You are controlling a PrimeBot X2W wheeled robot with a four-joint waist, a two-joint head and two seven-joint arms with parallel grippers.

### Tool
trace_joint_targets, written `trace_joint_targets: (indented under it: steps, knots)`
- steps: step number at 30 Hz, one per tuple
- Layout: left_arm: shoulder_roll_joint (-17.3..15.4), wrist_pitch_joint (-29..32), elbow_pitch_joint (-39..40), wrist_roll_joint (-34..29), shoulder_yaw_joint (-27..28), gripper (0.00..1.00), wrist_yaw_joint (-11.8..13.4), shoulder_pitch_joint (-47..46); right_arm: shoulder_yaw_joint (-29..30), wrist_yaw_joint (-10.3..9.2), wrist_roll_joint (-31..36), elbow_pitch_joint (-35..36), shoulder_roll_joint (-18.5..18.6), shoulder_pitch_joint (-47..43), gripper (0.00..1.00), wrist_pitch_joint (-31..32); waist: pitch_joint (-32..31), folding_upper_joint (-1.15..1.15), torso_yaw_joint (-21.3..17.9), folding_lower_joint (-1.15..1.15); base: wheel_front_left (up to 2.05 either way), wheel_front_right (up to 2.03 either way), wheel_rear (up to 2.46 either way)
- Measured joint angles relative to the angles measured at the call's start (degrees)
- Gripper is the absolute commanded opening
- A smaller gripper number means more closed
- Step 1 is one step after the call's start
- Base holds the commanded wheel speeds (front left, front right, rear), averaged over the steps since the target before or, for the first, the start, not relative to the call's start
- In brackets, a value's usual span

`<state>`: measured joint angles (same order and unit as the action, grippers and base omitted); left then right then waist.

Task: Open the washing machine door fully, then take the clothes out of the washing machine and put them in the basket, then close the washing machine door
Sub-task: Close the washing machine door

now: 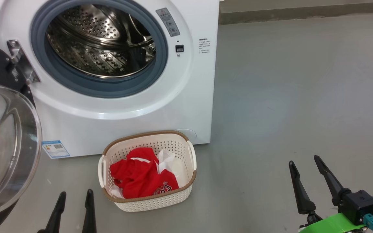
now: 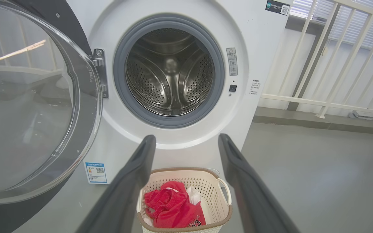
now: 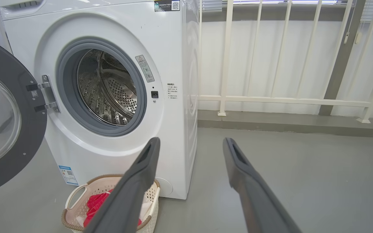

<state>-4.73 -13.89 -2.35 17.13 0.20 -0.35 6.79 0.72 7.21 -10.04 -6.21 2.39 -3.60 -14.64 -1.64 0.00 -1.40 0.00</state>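
Both arms hang low and free in front of the washer. The left gripper (image 1: 76, 193) has its two dark fingers spread wide with nothing between them, and the right gripper (image 1: 303, 159) is likewise splayed and empty. Just ahead of the left gripper and slightly to its right, the basket (image 1: 154, 204) sits on the grey floor (image 1: 287, 97) close against the foot of the washing machine (image 1: 186, 97), probably so that garments need only a short drop from the opening above it. The clothes (image 1: 138, 178) lie heaped inside it: a red jersey (image 1: 164, 187) with white lettering on top, and a white garment (image 1: 173, 165) tucked toward the side nearer the right gripper. Farther ahead of the left gripper and higher up, the steel drum (image 1: 102, 42) behind its grey gasket (image 1: 164, 61) looks bare, so unloading appears finished. The washing machine door (image 1: 2, 152) stands swung wide on its hinge (image 1: 19, 60), to the left of the left gripper and close beside it, with its glass bowl bulging toward the robot. The right gripper is well apart from the basket and the door, off to the right over open floor, seemingly parked out of the way. The remaining step seems to be shutting the door, and the left gripper is the nearer one for pushing on its black rim.
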Motion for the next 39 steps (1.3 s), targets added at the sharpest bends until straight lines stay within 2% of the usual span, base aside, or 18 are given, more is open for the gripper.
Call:
trace_joint_targets:
  steps: [7, 15, 39]
  knots:
    - [-0.2, 0.0, 0.8, -0.6, -0.2, 1.00, 1.0, 0.0, 0.0, 0.00, 0.0, 0.0, 0.0, 0.0, 1.00, 0.0, 0.1, 0.00, 1.3, 0.00, 0.00, 0.00, 0.00]
    - [-0.3, 0.0, 2.5, -1.5, -0.7, 1.00, 2.2, 0.0, -0.1, 0.00, 0.5, 0.3, 0.0, 0.0, 1.00, 0.0, 0.2, 0.00, 4.6, 0.00, 0.00, 0.00, 0.00]
    - [-0.7, 0.6, 6.6, -2.0, -0.7, 1.00, 4.9, 0.0, -2.0, 0.00, 1.5, 1.8, 0.0, 0.0, 1.00, 0.0, -0.6, 0.00, 19.9, 0.00, 0.00, 0.00, 0.00]
